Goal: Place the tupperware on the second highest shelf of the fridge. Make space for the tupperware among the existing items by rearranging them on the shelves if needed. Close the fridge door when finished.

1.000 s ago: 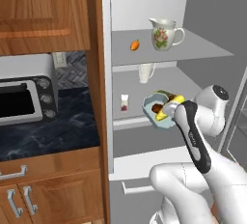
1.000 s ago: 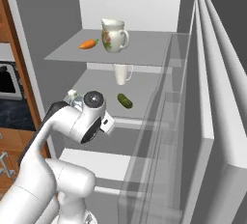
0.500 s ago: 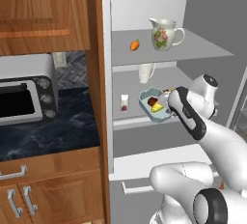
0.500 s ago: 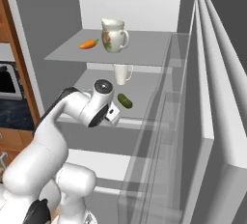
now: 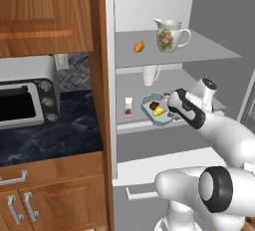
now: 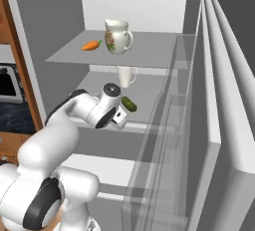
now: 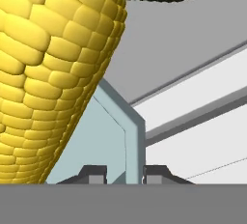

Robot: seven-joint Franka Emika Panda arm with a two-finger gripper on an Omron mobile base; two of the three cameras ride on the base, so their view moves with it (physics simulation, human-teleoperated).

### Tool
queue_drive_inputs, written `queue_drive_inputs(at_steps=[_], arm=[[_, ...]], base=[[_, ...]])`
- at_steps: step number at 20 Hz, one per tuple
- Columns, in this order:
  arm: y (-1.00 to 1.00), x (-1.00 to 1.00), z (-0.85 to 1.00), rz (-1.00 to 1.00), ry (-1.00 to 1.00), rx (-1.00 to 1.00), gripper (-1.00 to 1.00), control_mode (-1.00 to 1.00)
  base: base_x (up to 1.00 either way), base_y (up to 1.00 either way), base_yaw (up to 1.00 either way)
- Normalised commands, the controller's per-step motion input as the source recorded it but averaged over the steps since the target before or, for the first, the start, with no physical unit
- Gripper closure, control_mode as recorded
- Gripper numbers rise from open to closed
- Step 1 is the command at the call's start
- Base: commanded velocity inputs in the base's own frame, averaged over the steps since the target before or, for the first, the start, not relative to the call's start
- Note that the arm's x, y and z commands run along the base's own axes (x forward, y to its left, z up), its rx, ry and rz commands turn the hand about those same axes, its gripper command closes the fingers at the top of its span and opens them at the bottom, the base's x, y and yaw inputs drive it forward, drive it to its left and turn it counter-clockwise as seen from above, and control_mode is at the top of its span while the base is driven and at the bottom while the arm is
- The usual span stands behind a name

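Note:
My gripper (image 5: 170, 109) is shut on the wall of the pale blue tupperware (image 5: 153, 106), which holds a yellow corn cob (image 7: 53, 73). The tupperware is low over the second highest shelf (image 5: 134, 124); I cannot tell whether it touches it. In the hand view my fingertips (image 7: 96, 174) stand on either side of the tupperware's wall (image 7: 132, 141). On the same shelf stand the pale mug (image 5: 150, 74), the small bottle with a red band (image 5: 128, 106) and the cucumber (image 6: 128, 104). The floral jug (image 5: 170, 35) and the orange vegetable (image 5: 139, 46) are on the top shelf.
The fridge door (image 6: 224, 125) stands open at the right with translucent bins (image 6: 164, 125) on its inner face. A toaster oven (image 5: 25, 103) sits on the dark counter (image 5: 55, 135) to the left. Wooden cabinets (image 5: 45, 11) hang above. The lower drawer (image 5: 149, 175) is below the shelves.
The arm has reached further into the fridge, and the tupperware has shifted a little left, toward the small bottle. The other items have not moved.

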Motion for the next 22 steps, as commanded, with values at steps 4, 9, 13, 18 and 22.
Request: queue_drive_inputs(at_steps=[4, 9, 13, 18, 22], arm=[[0.04, 0.36, -0.27, 0.0, 0.0, 0.0, 1.0, -1.0], [0.16, 0.41, -0.21, 0.0, 0.0, 0.0, 1.0, -1.0], [0.17, 0.45, -0.1, 0.0, 0.0, 0.0, 1.0, -1.0], [0.2, 0.51, -0.09, 0.0, 0.0, 0.0, 1.0, -1.0], [0.28, 0.61, -0.1, -0.01, -0.04, 0.0, 1.0, -1.0]], base=[[0.0, 0.0, 0.0], [0.0, 0.0, 0.0], [0.0, 0.0, 0.0], [0.0, 0.0, 0.0], [0.0, 0.0, 0.0]])
